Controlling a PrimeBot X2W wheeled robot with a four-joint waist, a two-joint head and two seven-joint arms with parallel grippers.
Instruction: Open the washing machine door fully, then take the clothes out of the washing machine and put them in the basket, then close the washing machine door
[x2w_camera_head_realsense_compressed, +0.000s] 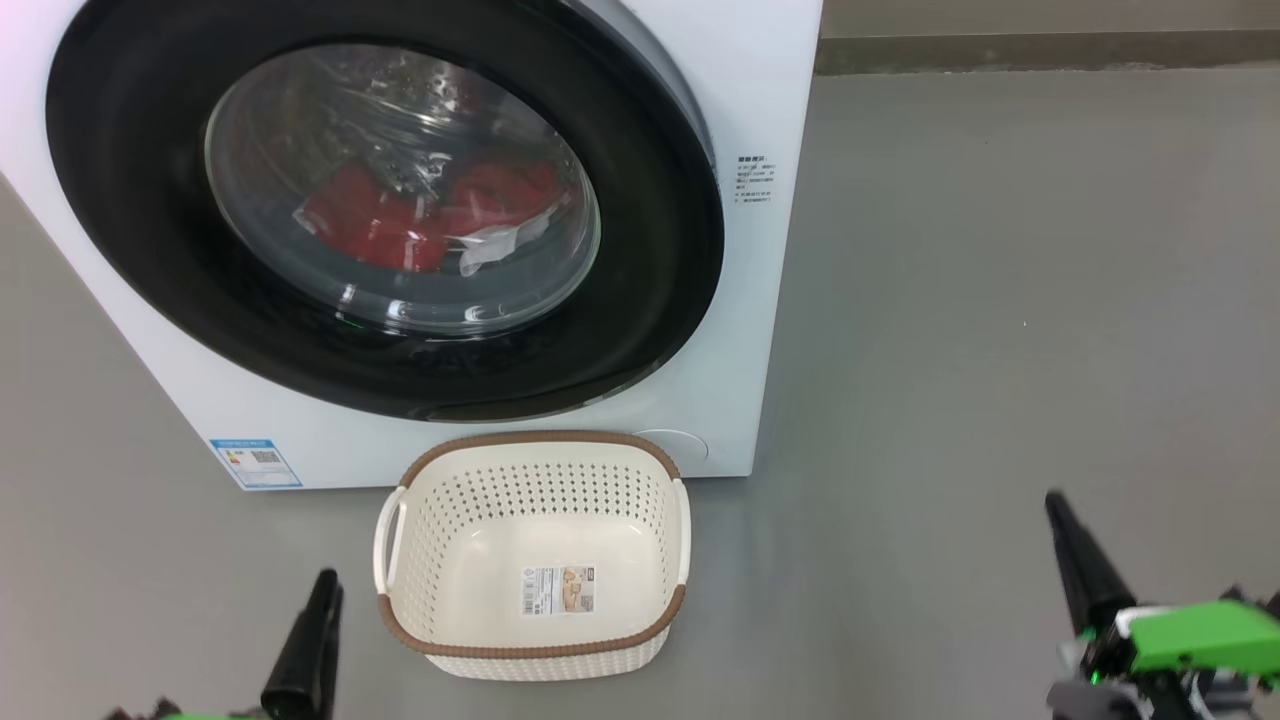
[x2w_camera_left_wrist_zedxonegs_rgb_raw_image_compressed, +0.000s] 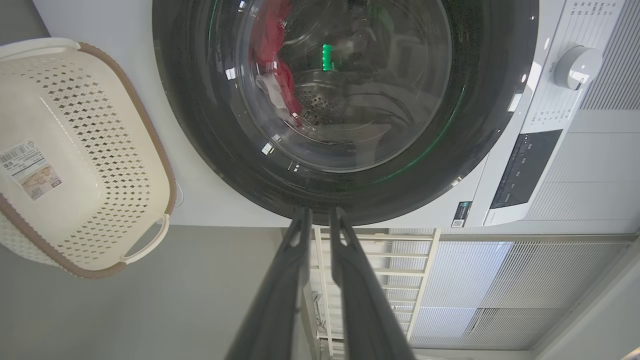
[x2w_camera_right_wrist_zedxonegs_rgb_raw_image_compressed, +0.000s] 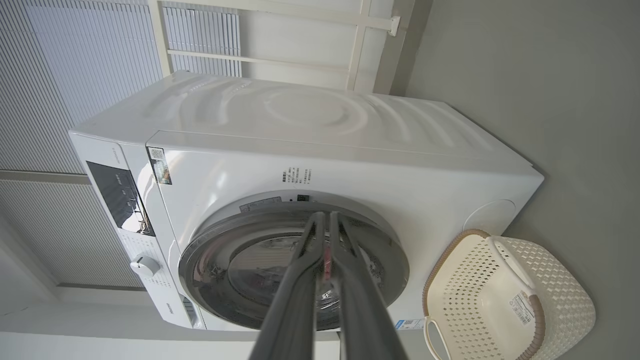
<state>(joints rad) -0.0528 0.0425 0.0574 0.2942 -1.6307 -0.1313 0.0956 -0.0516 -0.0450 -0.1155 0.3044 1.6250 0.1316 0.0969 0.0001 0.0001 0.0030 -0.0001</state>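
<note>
While the basket (x2w_camera_head_realsense_compressed: 450, 535) sits nearby, the door (x2w_camera_head_realsense_compressed: 140, 200) — shut — bars the clothes (x2w_camera_head_realsense_compressed: 380, 225).

The head camera looks down from above and in front, close to the washer (x2w_camera_head_realsense_compressed: 760, 100) and the basket (x2w_camera_head_realsense_compressed: 540, 440) on the floor (x2w_camera_head_realsense_compressed: 1000, 300). The left wrist camera faces the door (x2w_camera_left_wrist_zedxonegs_rgb_raw_image_compressed: 200, 125) near and square on, rolled sideways — the washer's top lies to its right. The right wrist camera stands further back, rolled the other way, taking in the whole washer. All three share door and basket.
</note>
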